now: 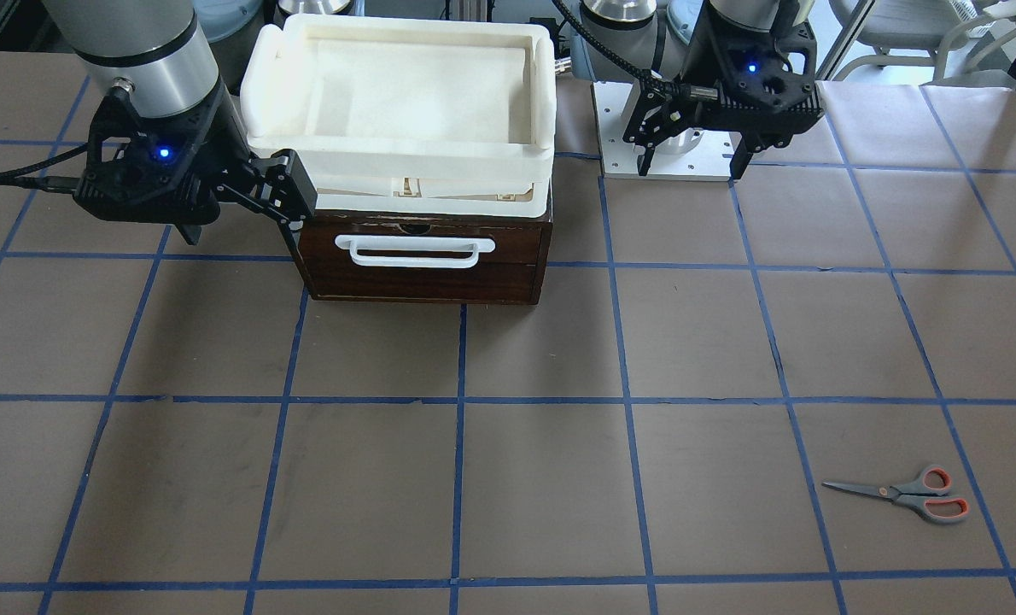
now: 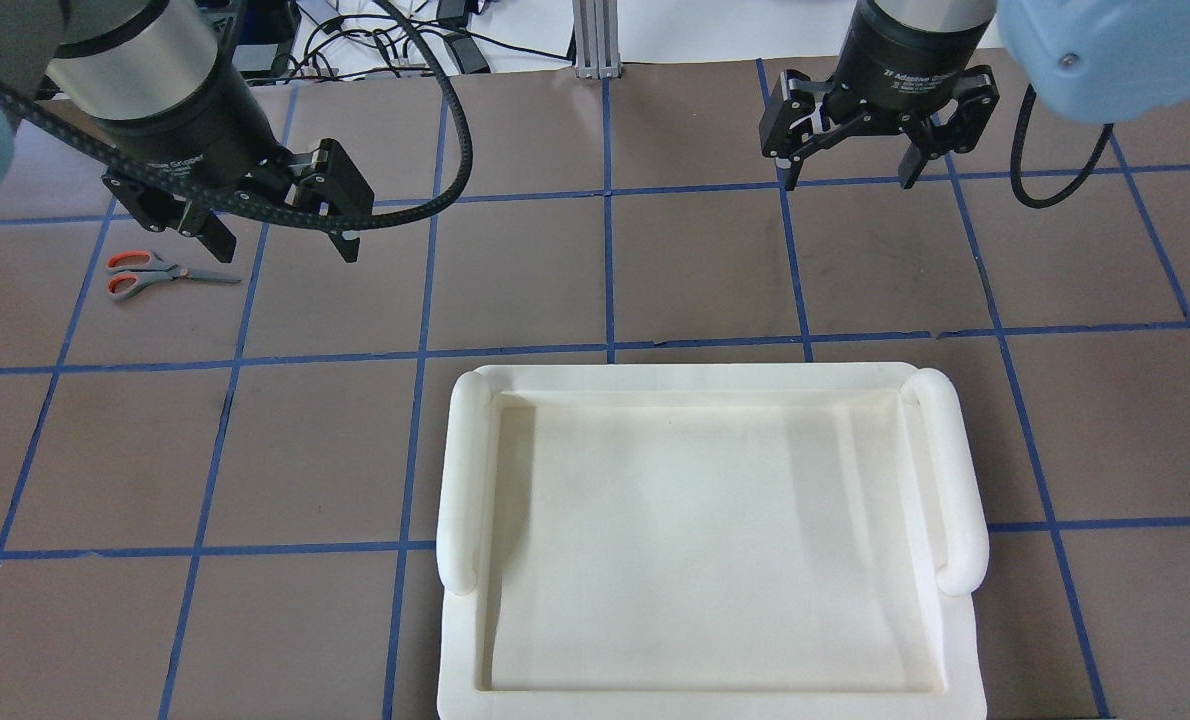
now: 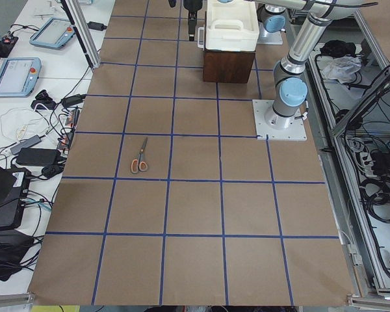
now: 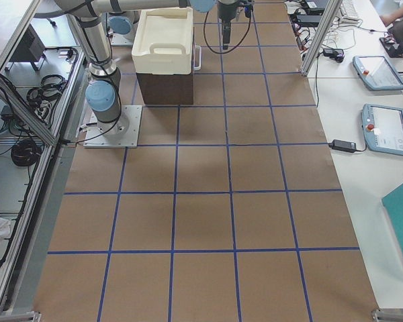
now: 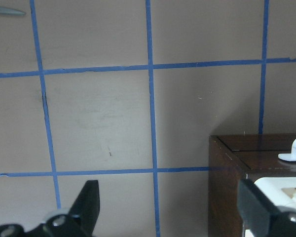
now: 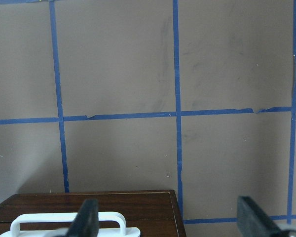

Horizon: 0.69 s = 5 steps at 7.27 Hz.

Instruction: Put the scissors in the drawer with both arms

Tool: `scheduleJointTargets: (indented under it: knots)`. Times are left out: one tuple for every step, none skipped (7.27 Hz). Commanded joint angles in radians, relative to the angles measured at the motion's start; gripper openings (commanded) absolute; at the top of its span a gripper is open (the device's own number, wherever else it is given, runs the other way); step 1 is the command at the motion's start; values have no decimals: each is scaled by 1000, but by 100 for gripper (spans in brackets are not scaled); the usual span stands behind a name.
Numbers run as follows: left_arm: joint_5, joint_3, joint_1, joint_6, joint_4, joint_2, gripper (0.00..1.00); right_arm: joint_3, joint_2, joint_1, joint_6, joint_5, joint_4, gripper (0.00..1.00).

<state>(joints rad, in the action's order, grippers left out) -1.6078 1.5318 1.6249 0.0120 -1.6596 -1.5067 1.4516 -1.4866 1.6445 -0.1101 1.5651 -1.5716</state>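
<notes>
Resting scissors [image 1: 909, 494]: a small pair with grey handles lined orange-red. It lies flat and closed on the surface [image 1: 508, 478], partway toward the near edge on the robot's left side. Its blades point parallel to that edge toward the middle. It sits well apart from the drawer and from both arms, and nothing touches it.
Surface: brown and flat, divided into large squares by blue tape lines.
Drawer [image 1: 427, 278]: a dark brown wooden front in a matching box, standing toward the far side, slightly on the robot's right. It looks pushed fully in.
Handle [image 1: 414, 252]: a long white bar across the drawer front, untouched.
Foam tray [image 1: 397, 145]: cream-white with a raised rim, sitting on top of the wooden box and hanging a little over its sides.
Right end effector [image 1: 243, 226]: black with a blue light, fingers spread wide and holding nothing. It hovers just beside the box's corner on the robot's right. No finger touches the wood.
Left end effector [image 1: 691, 166]: black with a blue light, fingers released and holding nothing. It hangs at the far side, above the surface on the robot's left of the box.
Base plate [image 1: 619, 154]: pale metal, behind the left end effector.
</notes>
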Motion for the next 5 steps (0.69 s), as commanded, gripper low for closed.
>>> scheduleJointTargets:
  knots:
    - [-40, 58, -105, -199, 14, 2, 100, 6, 2, 1, -7, -10, -42, 100]
    - [-34, 76, -208, -366, 9, 2, 100, 31, 11, 0, -14, 1, -153, 100]
    - [-34, 103, -296, -549, 8, -12, 100, 55, 6, 0, -29, 0, -159, 100]
    - [-31, 164, -391, -725, 48, -42, 100, 56, 11, 3, -225, -5, -160, 100]
    - [-31, 254, -471, -877, 176, -81, 100, 59, 32, 12, -487, -5, -151, 100]
